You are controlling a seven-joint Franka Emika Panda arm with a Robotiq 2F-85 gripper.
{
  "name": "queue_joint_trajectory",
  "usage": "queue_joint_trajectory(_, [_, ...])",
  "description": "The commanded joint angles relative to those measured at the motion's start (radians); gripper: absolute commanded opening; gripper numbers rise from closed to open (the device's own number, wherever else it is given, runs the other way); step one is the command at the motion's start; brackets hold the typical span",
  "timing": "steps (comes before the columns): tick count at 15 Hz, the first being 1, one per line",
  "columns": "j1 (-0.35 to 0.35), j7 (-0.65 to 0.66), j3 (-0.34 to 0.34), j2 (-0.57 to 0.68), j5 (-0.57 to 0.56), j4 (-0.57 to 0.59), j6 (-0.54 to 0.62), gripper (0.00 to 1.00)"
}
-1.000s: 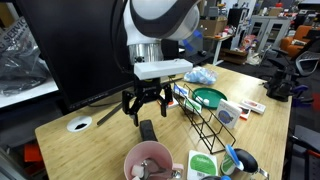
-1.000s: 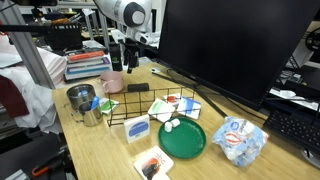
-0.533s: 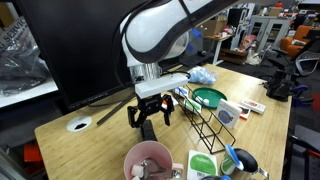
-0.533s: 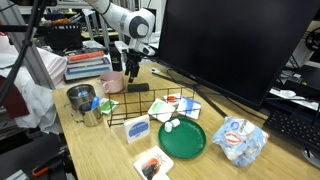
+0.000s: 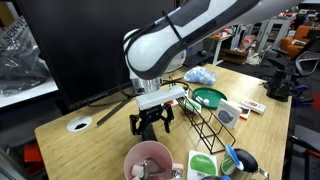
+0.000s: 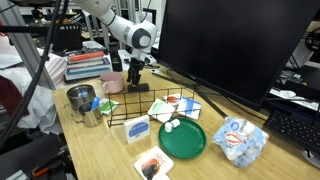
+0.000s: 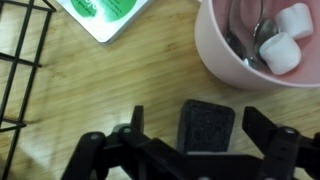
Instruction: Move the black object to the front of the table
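Observation:
The black object (image 7: 206, 125) is a flat matte bar lying on the wooden table (image 7: 90, 95). In the wrist view it lies between my gripper's (image 7: 198, 122) two open fingers, with gaps on both sides. In an exterior view my gripper (image 5: 151, 124) is low over the table (image 5: 100, 130), straddling the bar, which is mostly hidden there. In an exterior view my gripper (image 6: 134, 76) sits beside the pink cup (image 6: 113, 81).
A pink cup with white cubes and a spoon (image 7: 262, 40) stands close ahead of the gripper. A black wire rack (image 5: 205, 115) stands beside it. A green packet (image 7: 100, 15), a metal cup (image 6: 82, 101), a green plate (image 6: 182, 138) and the large monitor (image 6: 230, 45) are nearby.
My gripper has come down from above the table to straddle the black object, staying open. The arm has leaned further over.

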Motion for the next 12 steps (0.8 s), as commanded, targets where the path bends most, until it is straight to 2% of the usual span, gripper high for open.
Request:
queue_joint_trajectory(1, [0.01, 0.02, -0.007, 0.024, 0.023, 0.036, 0.04, 1.0])
queue_joint_trajectory(6, [0.027, 0.061, -0.021, 0.04, 0.006, 0.055, 0.075, 1.0])
queue_joint_trajectory(8, [0.028, 0.077, -0.023, 0.049, 0.008, 0.06, 0.083, 0.95])
queue_joint_trajectory(12, [0.032, 0.103, -0.03, 0.085, 0.0, 0.092, 0.085, 0.95])
